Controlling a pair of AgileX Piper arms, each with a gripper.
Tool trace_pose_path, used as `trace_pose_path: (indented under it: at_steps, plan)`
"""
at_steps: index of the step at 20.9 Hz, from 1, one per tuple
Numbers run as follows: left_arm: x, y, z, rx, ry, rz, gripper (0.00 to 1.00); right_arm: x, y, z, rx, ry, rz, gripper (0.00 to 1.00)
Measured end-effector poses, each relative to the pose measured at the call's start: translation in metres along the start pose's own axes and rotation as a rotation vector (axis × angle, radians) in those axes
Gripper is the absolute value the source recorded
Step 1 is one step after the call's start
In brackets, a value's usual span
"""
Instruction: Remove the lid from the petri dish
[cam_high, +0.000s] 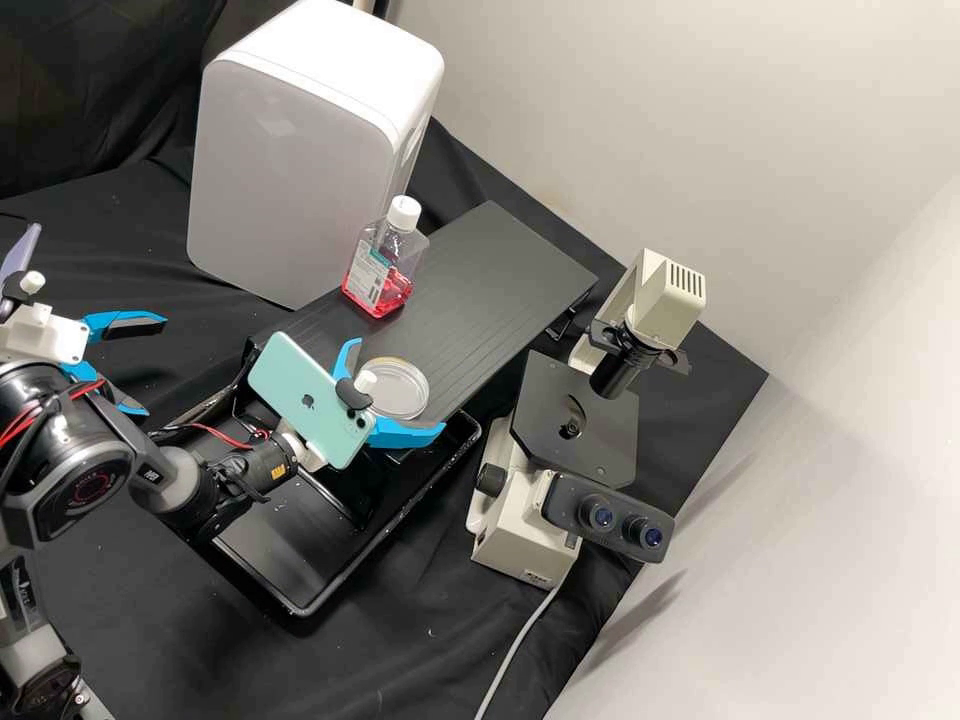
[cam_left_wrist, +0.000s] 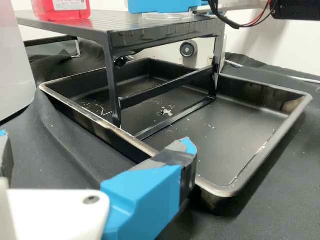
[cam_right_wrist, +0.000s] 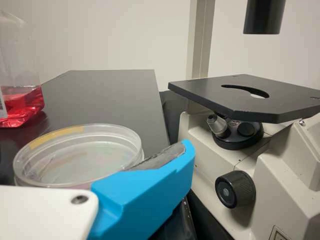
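The clear petri dish (cam_high: 393, 389), lid on, rests at the near end of a raised black shelf (cam_high: 480, 290). My right gripper (cam_high: 398, 390) is open and straddles the dish, one blue finger on each side. In the right wrist view the dish (cam_right_wrist: 75, 155) lies just beside a blue finger (cam_right_wrist: 150, 185), whose pad is at the rim; I cannot tell if they touch. My left gripper (cam_high: 150, 365) hangs open and holds nothing at the far left, well away from the dish. Its finger (cam_left_wrist: 150, 190) is low, in front of the black tray (cam_left_wrist: 260, 150).
A flask of red liquid (cam_high: 380, 265) stands midway along the shelf's left edge, beside a white box (cam_high: 300, 140). The shelf's near legs stand in the black tray (cam_high: 330, 540). A microscope (cam_high: 580, 470) is to the right, its stage (cam_right_wrist: 250, 97) close to the dish.
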Motion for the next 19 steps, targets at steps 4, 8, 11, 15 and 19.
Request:
trace_pose_path:
  at_steps: [4,8,11,15,19]
  plan:
    - [0.0,0.0001,-0.0002,-0.001,0.003,0.001,1.0,0.0006,0.0002,0.0,0.003,-0.002,0.003,1.0]
    - [0.0,0.0001,-0.0002,-0.001,0.003,0.001,1.0,0.0014,0.0009,-0.0006,0.004,0.0,0.007,1.0]
    - [0.0,0.0001,-0.0002,-0.001,0.003,0.001,1.0,0.0022,0.0016,-0.0011,0.004,0.002,0.011,1.0]
    - [0.0,0.0001,-0.0002,-0.001,0.003,0.001,1.0,0.0022,0.0015,-0.0012,0.005,0.001,0.011,1.0]
    - [0.0,-0.0002,0.0009,0.0,-0.002,0.0,1.0,0.0039,0.0025,-0.0028,0.01,0.004,0.02,1.0]
